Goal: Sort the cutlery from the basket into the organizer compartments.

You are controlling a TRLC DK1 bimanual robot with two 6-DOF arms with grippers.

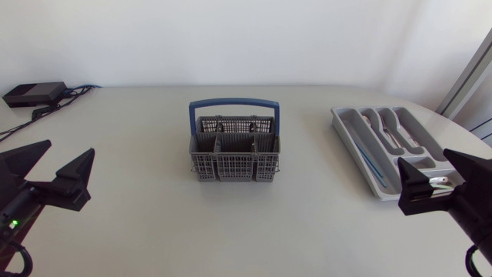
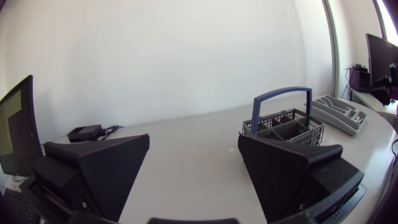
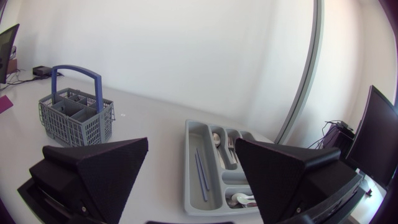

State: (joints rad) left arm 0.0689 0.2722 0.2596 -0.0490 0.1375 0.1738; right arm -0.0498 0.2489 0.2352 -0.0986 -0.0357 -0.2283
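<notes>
One grey basket with a blue handle stands upright at the middle of the surface. Well apart from it, on my right, lies the grey organizer. It holds silver cutlery in several compartments and thin blue sticks in the long one nearest the basket. My left end effector and right end effector both hover with fingers spread wide, gripping nothing. A black box sits at the far left corner.

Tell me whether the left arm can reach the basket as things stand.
Probably yes: the left claw is open, and only bare table lies between it and the basket.
</notes>
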